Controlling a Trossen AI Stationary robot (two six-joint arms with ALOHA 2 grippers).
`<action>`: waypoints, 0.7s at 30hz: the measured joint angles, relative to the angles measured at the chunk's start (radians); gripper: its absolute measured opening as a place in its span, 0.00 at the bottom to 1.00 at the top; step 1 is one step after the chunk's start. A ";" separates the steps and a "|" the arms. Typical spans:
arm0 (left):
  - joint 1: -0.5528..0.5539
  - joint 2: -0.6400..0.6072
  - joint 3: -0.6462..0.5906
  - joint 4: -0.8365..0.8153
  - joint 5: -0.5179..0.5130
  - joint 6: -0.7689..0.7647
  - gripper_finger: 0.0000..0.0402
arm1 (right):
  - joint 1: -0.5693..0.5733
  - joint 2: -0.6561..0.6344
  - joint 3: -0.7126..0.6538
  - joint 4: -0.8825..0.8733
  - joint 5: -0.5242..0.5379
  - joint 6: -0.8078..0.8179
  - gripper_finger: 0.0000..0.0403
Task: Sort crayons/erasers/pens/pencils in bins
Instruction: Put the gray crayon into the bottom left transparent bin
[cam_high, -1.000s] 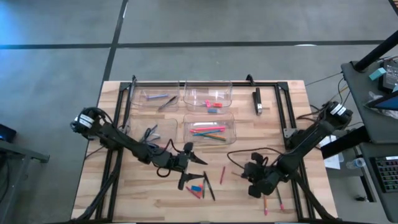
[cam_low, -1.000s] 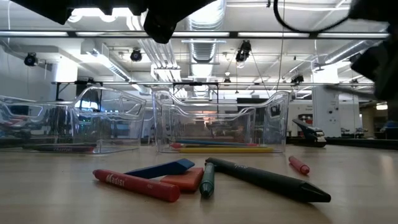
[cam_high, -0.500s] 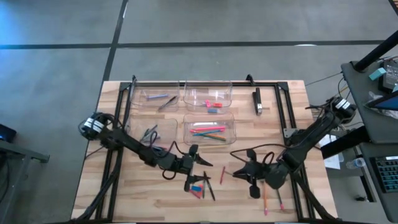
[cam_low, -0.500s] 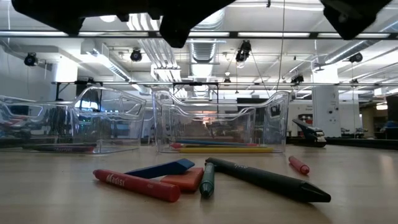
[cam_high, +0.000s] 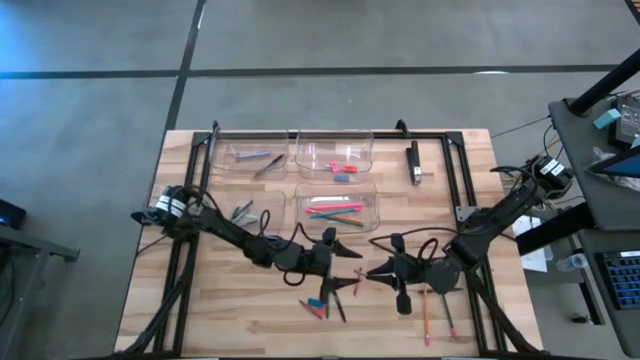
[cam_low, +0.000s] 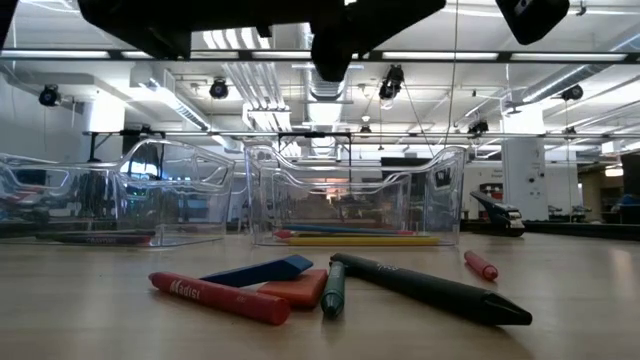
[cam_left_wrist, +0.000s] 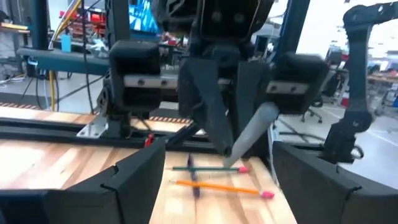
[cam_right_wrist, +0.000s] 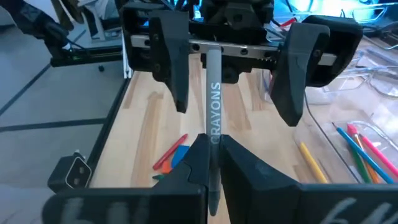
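Bins (cam_high: 298, 150) number 4: clear plastic tubs with rounded corners, set 2 by 2 between 10 and 12 o'clock on the pale wooden table (cam_high: 220, 300). The 12 o'clock pair hold 2 chunky erasers (cam_high: 345, 167) (1 pink, 1 blue) and a fan of thin bright pencils (cam_high: 335, 210). The 10 o'clock pair hold slim dark pens (cam_high: 262, 160); their count is too small to tell.

Just past the table's centre toward 5 o'clock the 2 grippers meet nose to nose. The right gripper (cam_right_wrist: 211, 146) is clenched on 1 smooth round grey crayon (cam_right_wrist: 213, 106) printed "CRAYONS". The left gripper (cam_high: 348, 268) is released, its 2 dark blocky fingers (cam_right_wrist: 171, 62) spread wide on either side of the crayon's far end, apart from it.

At 6 o'clock lies a loose heap of 5: a paper-wrapped red crayon (cam_low: 215, 298), a flat blue piece (cam_low: 262, 271), an orange-red block (cam_low: 300, 289), a green stick (cam_low: 334, 288) and a long matte black pen (cam_low: 430, 290). A short red stub (cam_low: 481, 265) lies apart from them. Toward 4 o'clock lie 2 loose pencils with pink tips, 1 orange (cam_left_wrist: 217, 187), 1 green (cam_left_wrist: 208, 168).
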 joint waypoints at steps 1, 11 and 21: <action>0.001 0.005 0.009 0.002 -0.002 -0.001 0.70 | 0.000 0.000 0.000 0.000 0.000 -0.001 0.03; 0.003 0.019 0.056 -0.002 -0.011 -0.002 0.60 | 0.000 0.000 0.000 0.003 0.001 -0.002 0.03; 0.001 0.019 0.057 -0.002 -0.011 -0.003 0.24 | 0.000 0.000 0.000 0.000 0.010 -0.002 0.03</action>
